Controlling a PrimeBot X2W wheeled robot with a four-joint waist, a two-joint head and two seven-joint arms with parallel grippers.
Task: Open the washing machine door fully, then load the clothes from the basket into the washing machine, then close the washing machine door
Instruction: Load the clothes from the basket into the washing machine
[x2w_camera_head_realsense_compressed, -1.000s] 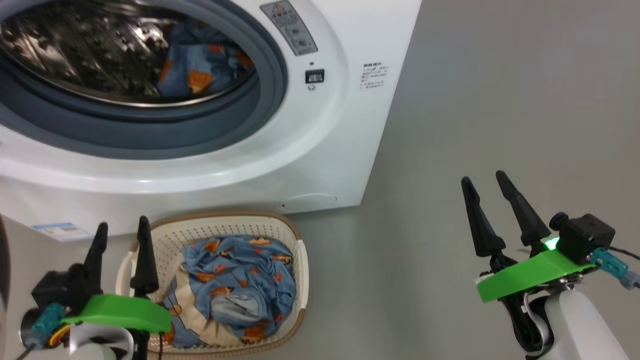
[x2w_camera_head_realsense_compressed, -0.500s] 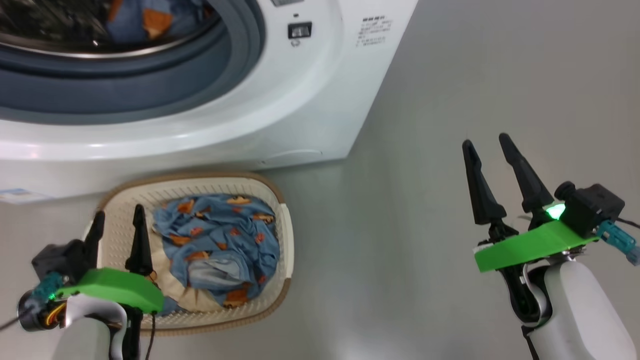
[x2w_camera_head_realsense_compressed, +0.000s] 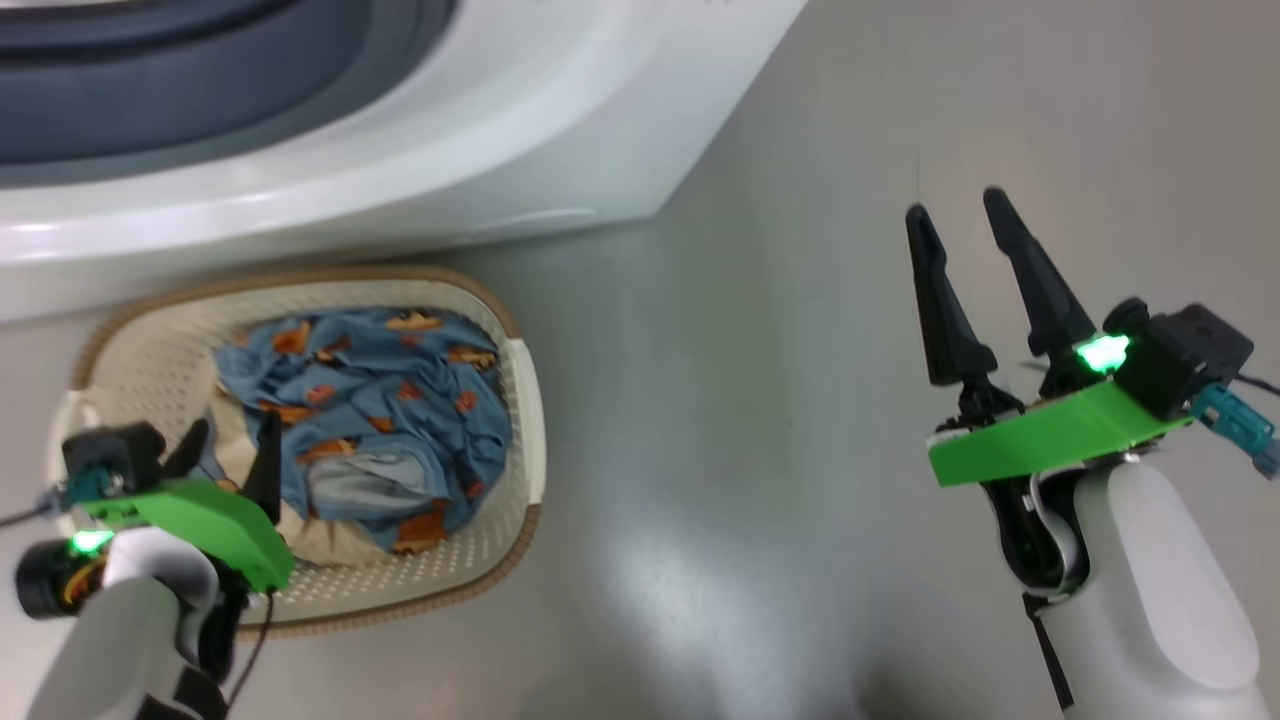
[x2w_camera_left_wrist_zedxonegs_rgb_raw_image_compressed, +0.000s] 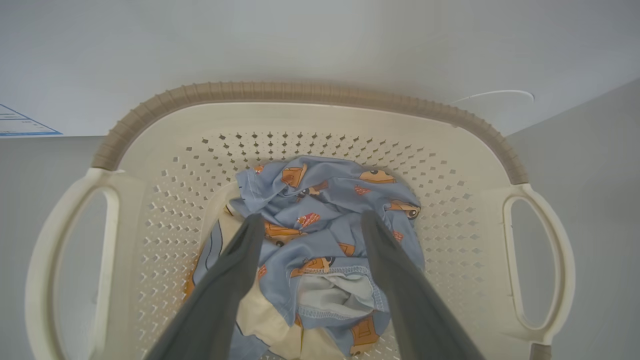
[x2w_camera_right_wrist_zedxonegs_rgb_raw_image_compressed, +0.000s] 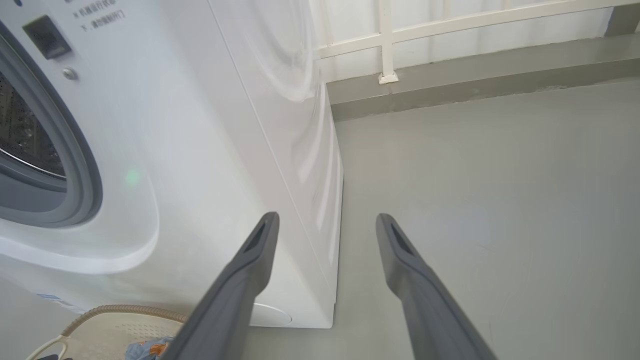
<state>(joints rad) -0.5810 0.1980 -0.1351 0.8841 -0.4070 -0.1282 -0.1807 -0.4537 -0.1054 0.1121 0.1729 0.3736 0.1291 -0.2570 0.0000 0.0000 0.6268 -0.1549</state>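
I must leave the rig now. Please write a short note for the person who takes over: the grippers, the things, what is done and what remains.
Left gripper: open, holding nothing, pointed down into the basket just over the clothes.
Right gripper: open, empty, above bare floor to the right of the washing machine.
Things: the basket stands on the floor right in front of the machine, with the clothes bunched inside it.
Done: the machine's opening is uncovered, with the grey ring and drum exposed.
Left: grasp the clothes, load them into the drum, close the door.
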